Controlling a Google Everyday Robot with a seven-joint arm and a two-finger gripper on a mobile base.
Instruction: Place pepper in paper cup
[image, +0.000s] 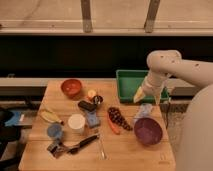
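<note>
The pepper (113, 125) is a slim red-orange curved piece lying on the wooden table (135, 155), right beside the dark grape bunch (119, 117). The white paper cup (76, 123) stands upright to the pepper's left, near the table's middle. My gripper (140, 95) hangs from the white arm at the right, above the front middle of the green tray. It is up and to the right of the pepper, well apart from it, and nothing shows in it.
A green tray (131, 80) stands at the back right, a purple bowl (148, 131) at the front right with a pale blue object (145, 111) behind it. An orange-red bowl (71, 87), a small orange-yellow fruit (91, 93), a blue cup (54, 131), a banana (50, 116) and black utensils (80, 145) lie to the left.
</note>
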